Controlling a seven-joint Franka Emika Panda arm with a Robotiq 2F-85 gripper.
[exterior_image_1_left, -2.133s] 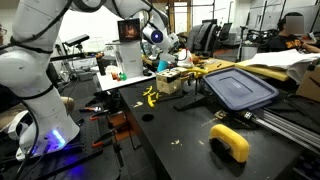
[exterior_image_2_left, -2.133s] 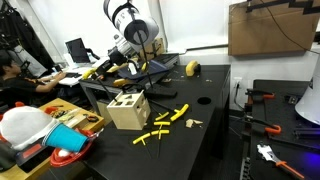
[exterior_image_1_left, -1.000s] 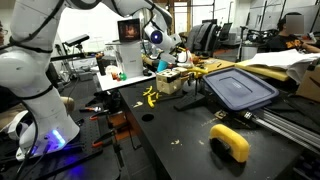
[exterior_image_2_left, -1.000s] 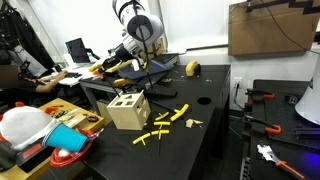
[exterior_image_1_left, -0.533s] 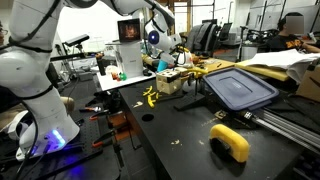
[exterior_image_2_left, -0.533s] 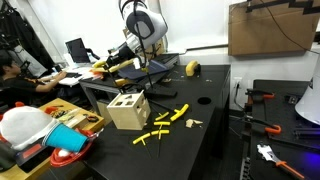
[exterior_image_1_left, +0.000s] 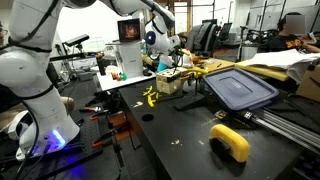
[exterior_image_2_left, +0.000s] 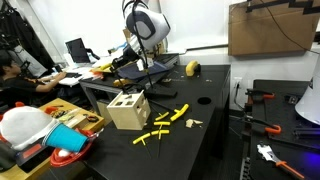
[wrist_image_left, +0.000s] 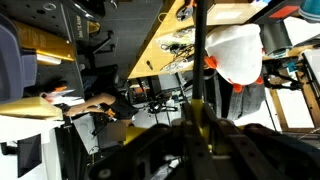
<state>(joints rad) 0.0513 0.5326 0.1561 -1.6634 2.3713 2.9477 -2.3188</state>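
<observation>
**Hex key in grasp, held over the box**

The hand (exterior_image_2_left: 114, 67) is clamped on the yellow handle of a black-shafted hex key. In the wrist view the key runs up between the two fingers. In both exterior views the hand hangs in the air over the wooden box (exterior_image_2_left: 128, 110), clear of it and angled sideways rather than pointing straight down. The box stands on the dark bench (exterior_image_2_left: 215, 112) and has cut-out holes in its faces. The loose yellow-handled keys (exterior_image_2_left: 163, 127) lie on the bench just beside it.

Judgement: this is the carry step, with the key lifted and not yet set anywhere. A descent to the box would first call for lining the key's shaft up with a hole. Which hole fits cannot be told from these views. Risk: the key may slip askew in the grasp.
</observation>
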